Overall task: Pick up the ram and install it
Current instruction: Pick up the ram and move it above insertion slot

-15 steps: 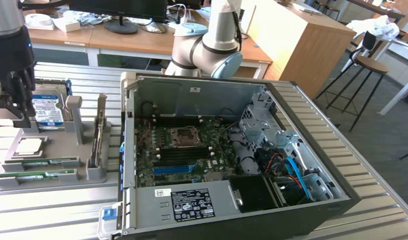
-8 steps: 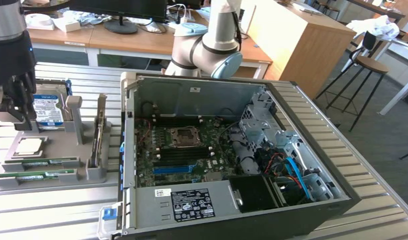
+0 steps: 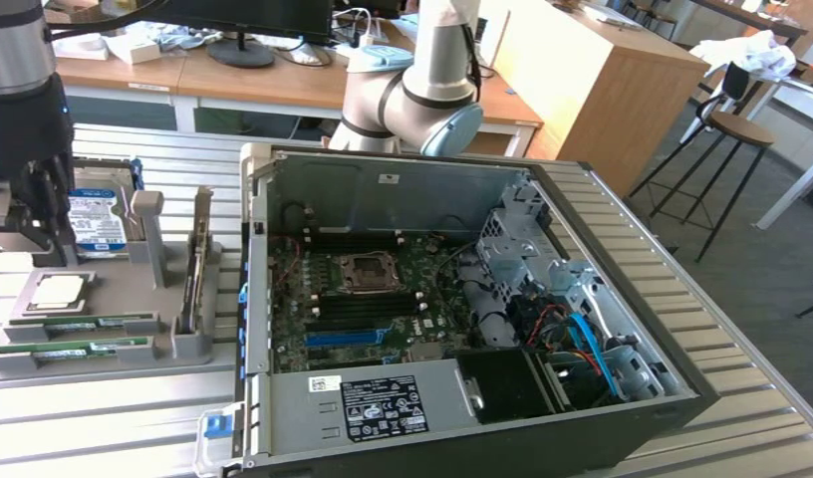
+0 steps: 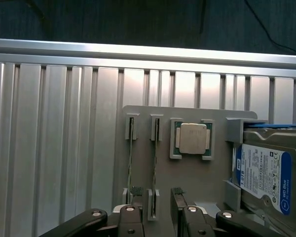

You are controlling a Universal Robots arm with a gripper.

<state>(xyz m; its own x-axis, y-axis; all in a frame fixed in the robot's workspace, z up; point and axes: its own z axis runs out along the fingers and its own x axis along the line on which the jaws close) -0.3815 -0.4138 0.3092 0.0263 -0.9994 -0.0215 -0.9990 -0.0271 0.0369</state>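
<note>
Exterior view: the gripper point(image 3: 21, 234) hangs over the grey holder point(image 3: 121, 289), and the ram point(image 3: 81, 322) sits slotted beside the CPU point(image 3: 59, 291). Wrist view: fingers point(image 4: 137, 197) spread, empty, straddling the ram point(image 4: 154, 153). A skewed descent risks clipping the neighbouring stick point(image 4: 130, 153)

An open black computer case point(image 3: 380, 199) lies on a ribbed aluminium desk point(image 3: 101, 428). Beside it, a grey plastic holder point(image 4: 187, 173) carries a square silver processor point(image 4: 193, 138) and a blue-labelled hard drive point(image 4: 264, 177).
</note>
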